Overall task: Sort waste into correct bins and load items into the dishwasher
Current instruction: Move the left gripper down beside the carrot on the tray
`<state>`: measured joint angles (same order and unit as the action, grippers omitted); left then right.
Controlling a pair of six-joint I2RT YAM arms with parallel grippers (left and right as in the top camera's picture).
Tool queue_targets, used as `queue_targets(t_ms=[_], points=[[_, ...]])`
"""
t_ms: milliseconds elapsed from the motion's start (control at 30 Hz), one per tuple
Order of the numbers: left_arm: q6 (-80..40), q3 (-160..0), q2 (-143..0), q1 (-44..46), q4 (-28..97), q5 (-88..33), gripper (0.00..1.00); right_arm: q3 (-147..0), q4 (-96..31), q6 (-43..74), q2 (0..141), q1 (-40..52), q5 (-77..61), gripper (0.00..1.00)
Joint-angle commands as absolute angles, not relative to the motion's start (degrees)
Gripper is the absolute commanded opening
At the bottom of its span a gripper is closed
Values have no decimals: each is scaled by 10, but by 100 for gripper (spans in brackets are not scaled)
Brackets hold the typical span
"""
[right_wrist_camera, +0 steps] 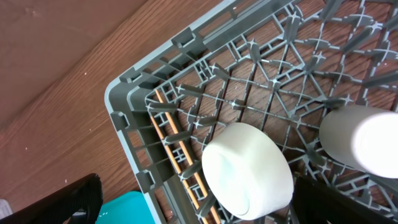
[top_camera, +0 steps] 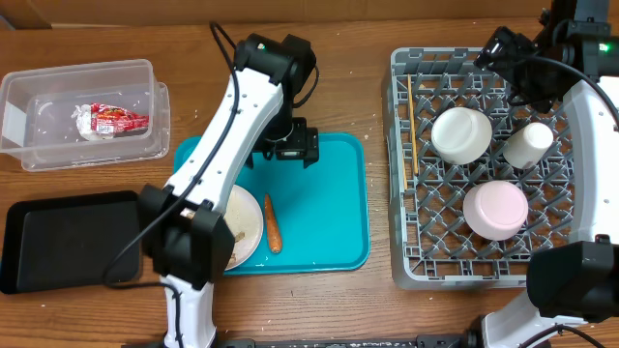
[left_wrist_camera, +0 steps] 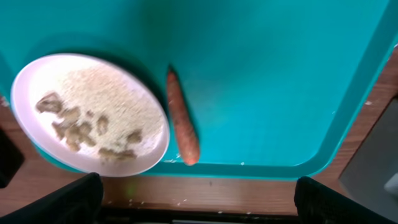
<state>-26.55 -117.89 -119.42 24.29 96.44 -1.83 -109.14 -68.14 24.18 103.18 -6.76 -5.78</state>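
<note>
**Most dishes racked; plate, carrot and scraps still on the teal tray**

At 3 o'clock, the grey rack (top_camera: pixel 398 174) holds two upturned bowls (top_camera: pixel 461 133) (top_camera: pixel 495 210), a cup (top_camera: pixel 529 145) and chopsticks (top_camera: pixel 411 126) lying 12-to-6 along its 9 o'clock wall. In the middle, the teal tray (top_camera: pixel 329 213) carries the plate (top_camera: pixel 247 227), strewn with food scraps (left_wrist_camera: pixel 81 124). The black tray (top_camera: pixel 68 237) at 8 o'clock holds nothing that shows. The clear tub (top_camera: pixel 39 82) at 10 o'clock contains the wrapper (top_camera: pixel 118 121) and tissue (top_camera: pixel 85 130). By my reckoning the rubbish is binned, and the food waste and plate remain. The left gripper (top_camera: pixel 288 147) hangs over the teal tray with its fingers spread wide and nothing between them. The right gripper (top_camera: pixel 511 60), above the rack's 12 o'clock edge, is likewise released. The carrot (top_camera: pixel 273 224) lies just beside the plate at its 3 o'clock, long axis 12-to-6, thin tip toward 12.
</note>
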Motion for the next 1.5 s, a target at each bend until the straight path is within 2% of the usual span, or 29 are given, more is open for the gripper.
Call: queue_targets(t_ms=[0, 167, 333, 500, 700, 767, 800, 933, 1067, 1467], points=[[-285, -1119, -1102, 243, 968, 24, 100, -1093, -678, 243, 1029, -68, -61, 100], [-350, -1000, -1032, 243, 967, 34, 100, -1093, -678, 243, 1029, -68, -61, 100], [-352, -893, -1022, 244, 912, -3, 100, -1093, -678, 243, 1029, -68, -61, 100], [-328, -798, -1022, 252, 804, -73, 96, -1093, -678, 243, 1029, -68, -61, 100], [-330, -721, -1023, 293, 706, -154, 85, -1093, -678, 243, 1029, -68, -61, 100], [-338, -708, -1023, 312, 690, -153, 87, -1093, -678, 243, 1029, -68, -61, 100], [-357, -703, -1023, 323, 682, -143, 91, -1093, -678, 243, 1029, -68, -61, 100], [-412, -702, -1023, 328, 680, -101, 92, -1093, -678, 243, 1029, -68, -61, 100], [-411, -702, -1025, 317, 669, -54, 92, -1093, -678, 243, 1029, -68, -61, 100], [-411, -702, -1074, 314, 628, -45, 88, -1093, -678, 243, 1029, -68, -61, 100]])
